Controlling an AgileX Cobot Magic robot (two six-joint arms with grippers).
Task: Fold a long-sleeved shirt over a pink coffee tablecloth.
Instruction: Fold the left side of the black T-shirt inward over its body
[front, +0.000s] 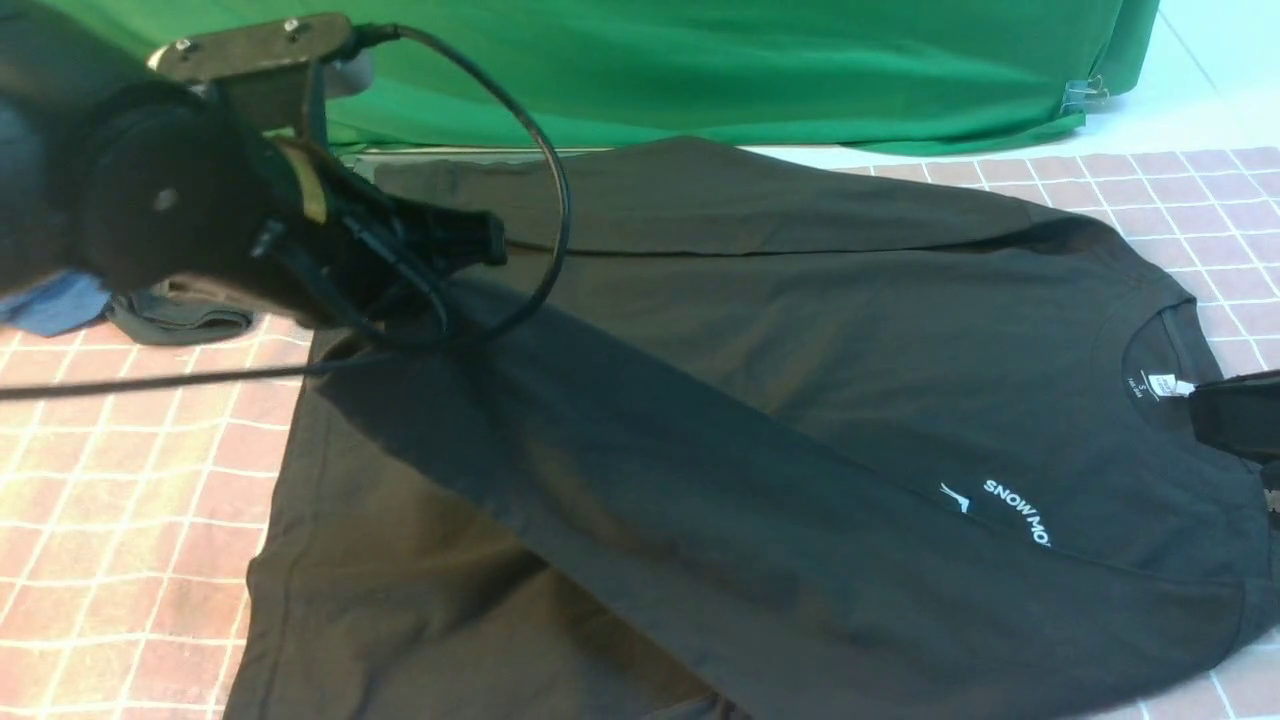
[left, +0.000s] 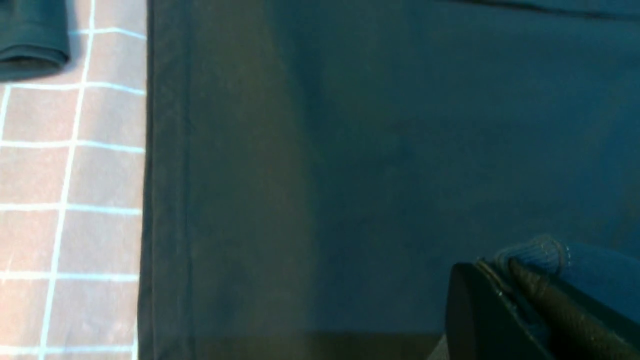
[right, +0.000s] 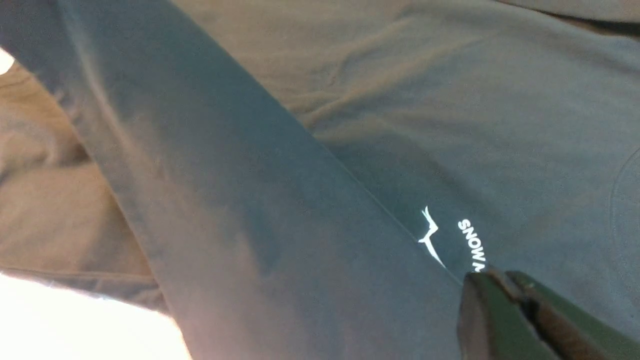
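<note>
Shirt (front: 900, 330), sleeve edge slanting across

The front view looks down toward twelve o'clock; both wrist views look down from nearer. It shares the print (front: 1016, 512), at four o'clock, with the right, the dark garment (front: 180, 318), at nine, with the left.

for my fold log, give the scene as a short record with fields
garment: black long-sleeved shirt, laid out over pink gridded tablecloth
near sleeve: lifted diagonally across the shirt front, partly covering the white print
far sleeve: folded in along the far side
left gripper: shut on the sleeve
right gripper: shut
also there: folded dark garment, blue garment
</note>
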